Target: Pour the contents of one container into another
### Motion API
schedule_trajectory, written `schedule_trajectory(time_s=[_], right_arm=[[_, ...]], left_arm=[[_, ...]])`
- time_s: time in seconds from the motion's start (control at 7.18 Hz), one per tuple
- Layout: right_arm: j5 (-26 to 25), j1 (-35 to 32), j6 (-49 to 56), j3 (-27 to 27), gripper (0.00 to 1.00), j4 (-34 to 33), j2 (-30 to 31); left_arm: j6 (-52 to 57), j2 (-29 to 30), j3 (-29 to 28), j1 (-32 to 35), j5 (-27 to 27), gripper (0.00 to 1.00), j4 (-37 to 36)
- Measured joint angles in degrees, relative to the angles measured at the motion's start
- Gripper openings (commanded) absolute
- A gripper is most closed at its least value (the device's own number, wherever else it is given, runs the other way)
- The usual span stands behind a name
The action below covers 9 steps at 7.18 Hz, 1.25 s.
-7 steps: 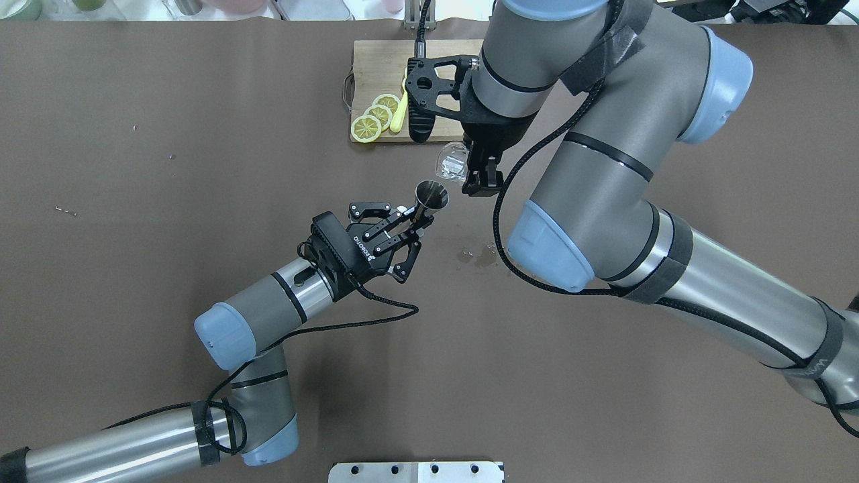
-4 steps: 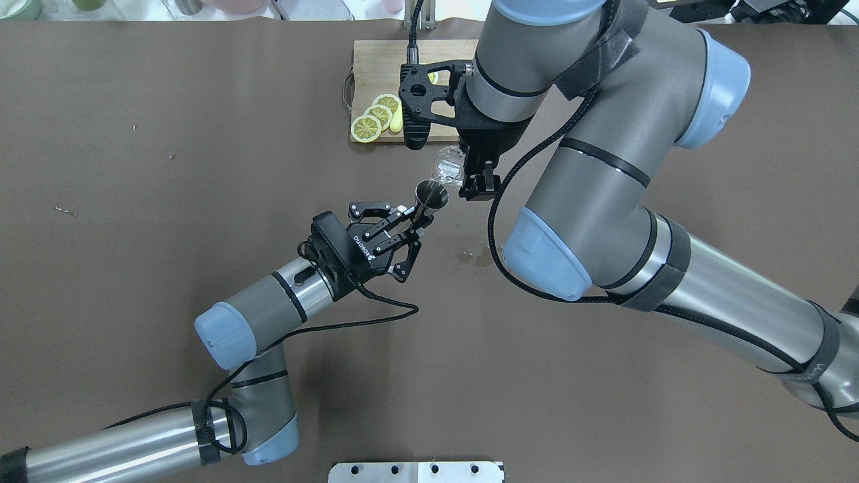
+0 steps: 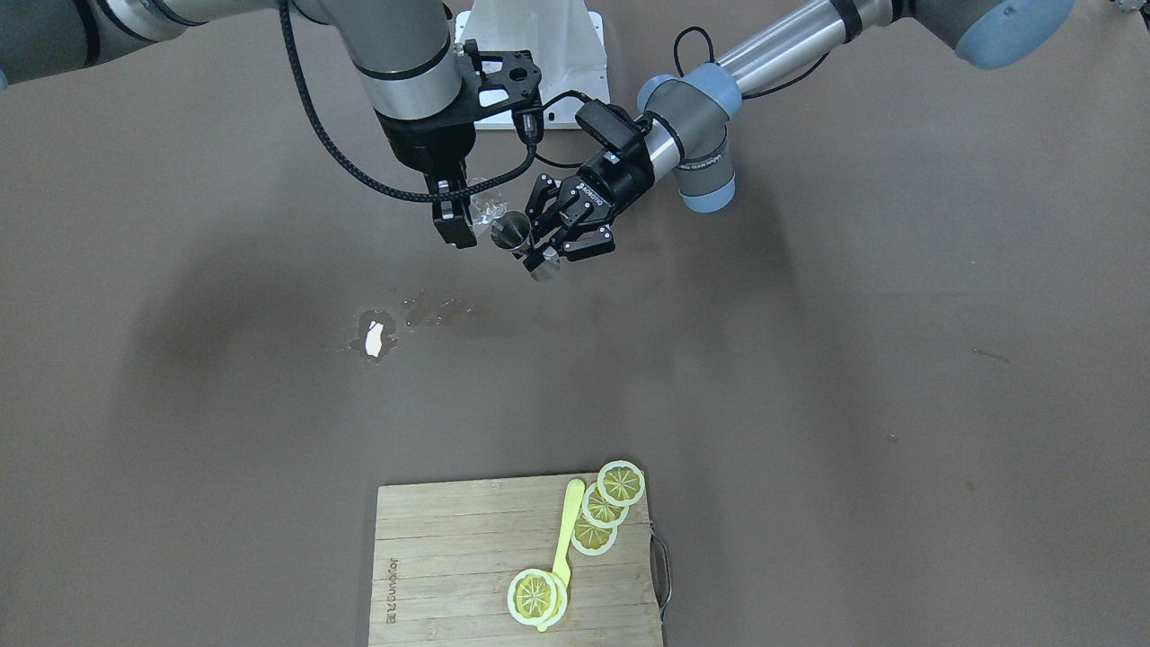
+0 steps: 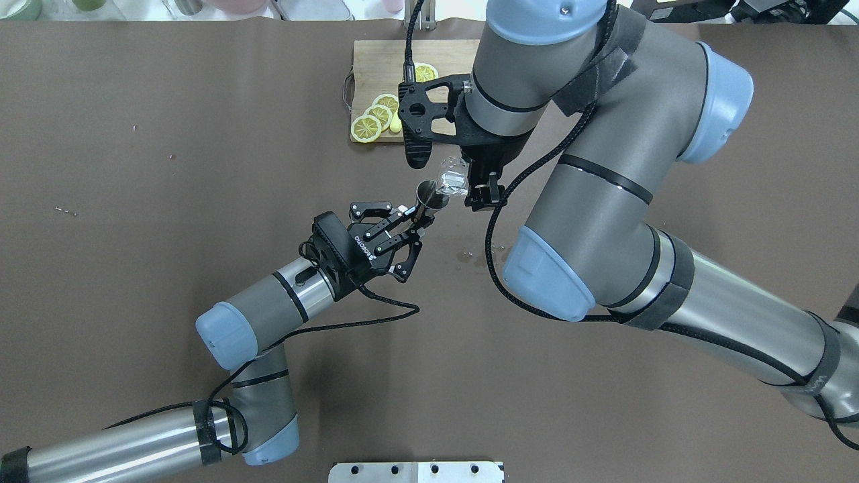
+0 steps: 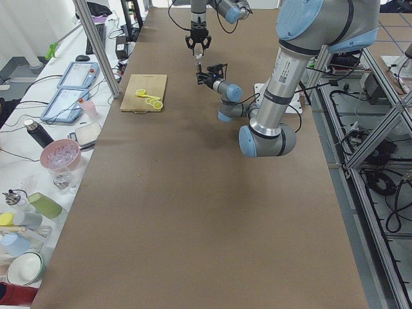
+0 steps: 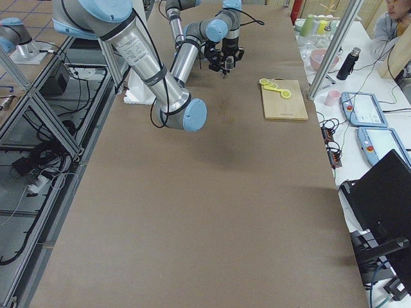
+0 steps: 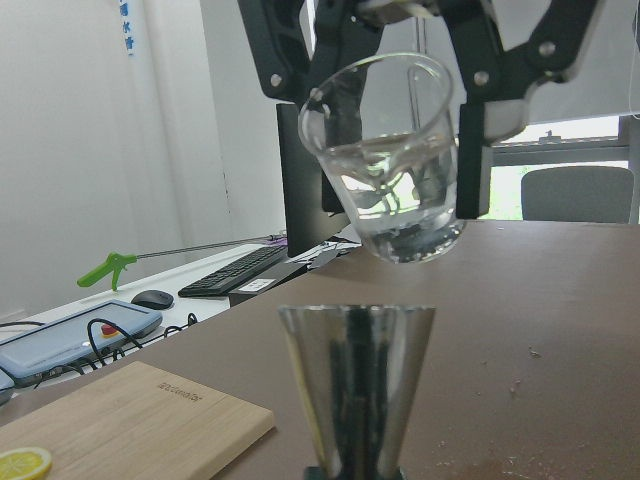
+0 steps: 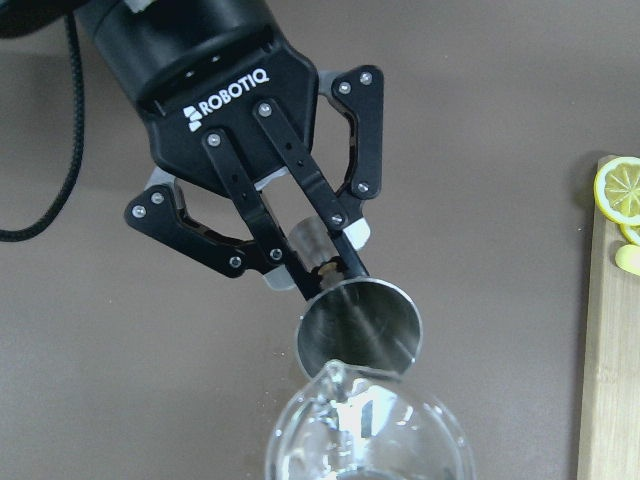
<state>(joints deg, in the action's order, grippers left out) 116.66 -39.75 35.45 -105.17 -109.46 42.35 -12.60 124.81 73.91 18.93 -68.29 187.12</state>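
Observation:
A small clear glass cup (image 4: 453, 176) with clear liquid in it hangs tilted above the table, my right gripper (image 4: 479, 190) shut on it. Its lip sits just over the rim of the steel jigger (image 4: 430, 193). My left gripper (image 4: 417, 215) is shut on the jigger's narrow waist and holds it upright. The left wrist view shows the cup (image 7: 390, 150) leaning above the jigger (image 7: 355, 385), with no stream between them. In the right wrist view the cup's lip (image 8: 370, 435) overlaps the edge of the jigger's open mouth (image 8: 362, 325). In the front view the cup (image 3: 486, 212) and the jigger (image 3: 512, 231) touch or nearly touch.
A wooden cutting board (image 4: 376, 64) with lemon slices (image 4: 373, 119) and a yellow utensil lies at the table's far edge. A small wet spill (image 3: 377, 334) marks the brown table surface near the right arm. Cups and bottles stand on a side bench (image 5: 58, 154).
My right gripper has carried the cup a little nearer, so the cup now overlaps the jigger's rim. The left gripper and the jigger have stayed in place.

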Motion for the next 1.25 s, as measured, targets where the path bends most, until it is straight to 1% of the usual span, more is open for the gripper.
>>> schedule_trajectory(time_s=[0.42, 0.97, 1.25], right_arm=[[-1.5, 1.3, 1.3, 0.1, 0.0, -0.4, 0.3], [-3.8, 1.2, 3.4, 0.5, 0.0, -3.6, -0.4], [-4.3, 1.1, 3.5, 2.6, 0.0, -4.1, -2.2]], left_arm=[[0.1, 0.1, -0.2, 0.0, 0.0, 0.0, 0.0], [0.2, 0.3, -0.4, 0.0, 0.1, 0.0, -0.1], [0.2, 0.4, -0.4, 0.0, 0.1, 0.0, -0.2]])
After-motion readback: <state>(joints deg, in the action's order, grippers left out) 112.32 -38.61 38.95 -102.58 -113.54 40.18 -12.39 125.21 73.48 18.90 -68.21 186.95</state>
